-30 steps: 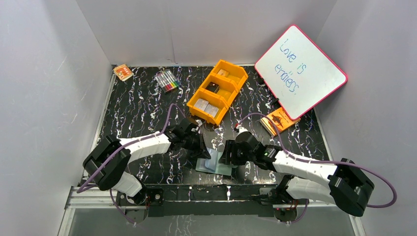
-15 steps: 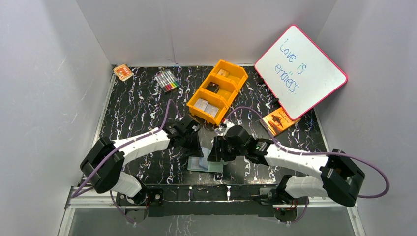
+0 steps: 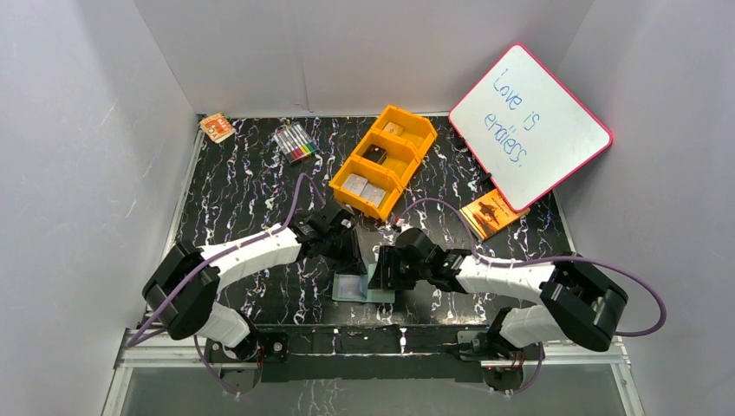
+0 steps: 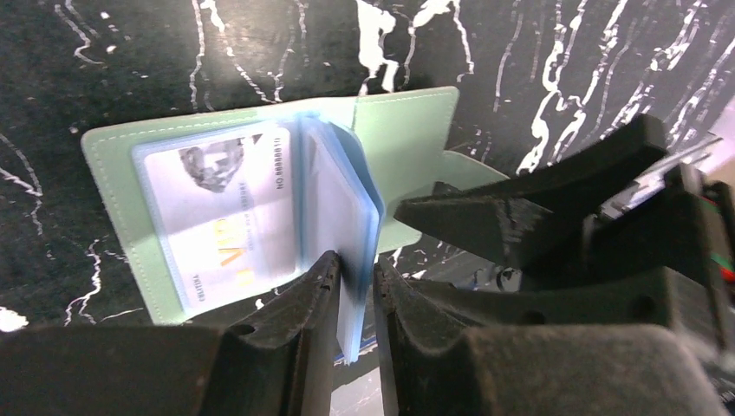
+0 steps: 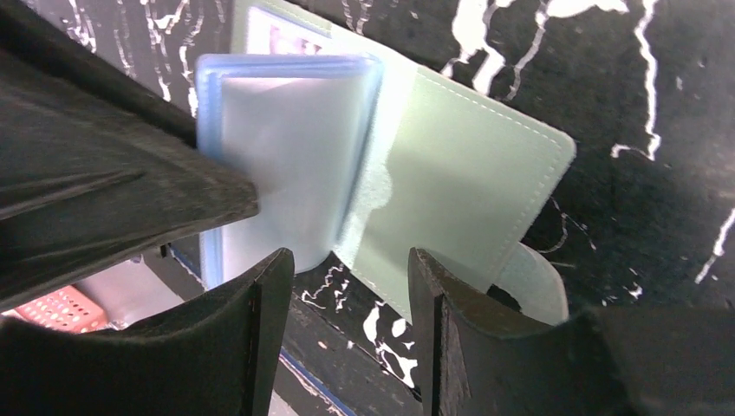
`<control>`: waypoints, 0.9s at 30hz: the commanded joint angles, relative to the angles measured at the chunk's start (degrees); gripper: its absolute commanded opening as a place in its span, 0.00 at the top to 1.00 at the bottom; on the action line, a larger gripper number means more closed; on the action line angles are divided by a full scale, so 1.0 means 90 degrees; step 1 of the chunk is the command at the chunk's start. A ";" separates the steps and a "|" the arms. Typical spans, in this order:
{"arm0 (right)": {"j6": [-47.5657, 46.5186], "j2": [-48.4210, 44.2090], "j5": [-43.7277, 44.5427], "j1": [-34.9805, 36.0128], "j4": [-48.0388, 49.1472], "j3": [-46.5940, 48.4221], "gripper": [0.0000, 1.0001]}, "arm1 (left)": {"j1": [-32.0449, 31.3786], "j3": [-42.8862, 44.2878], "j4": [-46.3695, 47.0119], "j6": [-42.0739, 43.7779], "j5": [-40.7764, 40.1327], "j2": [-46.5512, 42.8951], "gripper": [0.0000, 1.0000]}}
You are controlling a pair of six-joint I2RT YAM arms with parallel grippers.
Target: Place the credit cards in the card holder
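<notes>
From above, the card holder (image 3: 364, 286) is a small green patch near the front edge of the tabletop (image 3: 251, 191), between both arms. The left wrist view shows more: it lies open, a card (image 4: 217, 208) with orange print and a row of zeros in one sleeve. The left gripper (image 4: 354, 264) is closed narrowly on the upright clear blue pockets (image 4: 347, 199). In the right wrist view, the right gripper (image 5: 347, 258) stands wide and holds nothing. The tabletop is black marble-patterned, with plain pale walls (image 3: 87, 130) around it. More cards (image 3: 364, 189) sit in an orange tray (image 3: 400, 115). A whiteboard (image 3: 529, 126) reads "Love is endless".
</notes>
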 commanded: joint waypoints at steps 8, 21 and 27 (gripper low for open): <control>0.0410 -0.0452 0.0426 -0.0074 0.0111 -0.0369 0.41 | -0.0037 -0.0227 0.0520 -0.0114 0.0473 -0.0405 0.87; 0.0468 -0.1077 0.0360 -0.0129 0.0277 -0.0656 0.34 | -0.0031 -0.0274 0.0554 -0.0009 0.0501 -0.0109 0.98; 0.0277 -0.1169 0.0196 -0.0125 0.0406 -0.0662 0.22 | -0.0032 -0.0121 0.0562 -0.0008 0.0552 -0.0106 0.95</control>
